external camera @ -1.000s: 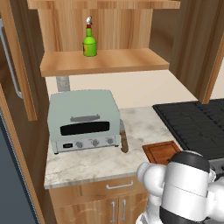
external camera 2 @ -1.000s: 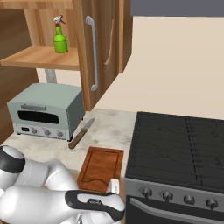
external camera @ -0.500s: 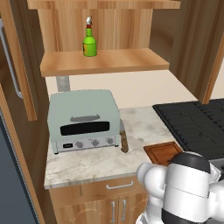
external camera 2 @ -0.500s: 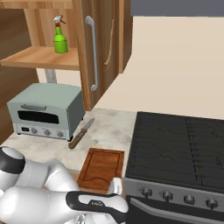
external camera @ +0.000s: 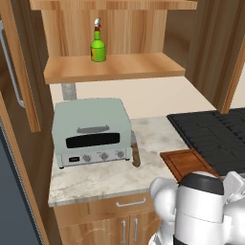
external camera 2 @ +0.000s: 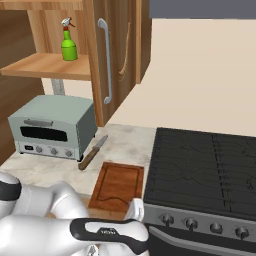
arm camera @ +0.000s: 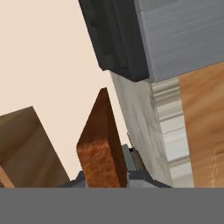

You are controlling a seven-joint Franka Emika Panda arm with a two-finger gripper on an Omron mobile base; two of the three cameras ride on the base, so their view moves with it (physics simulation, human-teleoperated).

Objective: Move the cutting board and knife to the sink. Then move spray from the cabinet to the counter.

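Note:
The reddish-brown cutting board (external camera: 184, 162) (external camera 2: 117, 185) is held above the marbled counter (external camera: 105, 177) beside the stove. My gripper (external camera 2: 134, 212) (arm camera: 109, 177) is at the board's near edge, over the counter's front. In the hand view the cutting board (arm camera: 103, 140) rises edge-on from between the jaws, which are shut on it. The knife (external camera: 135, 152) (external camera 2: 92, 154) lies between the board and the toaster oven. The green spray (external camera: 98, 45) (external camera 2: 68, 45) stands on the shelf of the open cabinet (external camera: 115, 69). The sink is out of view.
A pale green toaster oven (external camera: 91, 131) (external camera 2: 50, 127) stands at the counter's left. The black stovetop (external camera: 210, 134) (external camera 2: 205, 165) borders the board on the right. The cabinet door (external camera 2: 117, 45) with its long silver handle hangs open above the knife.

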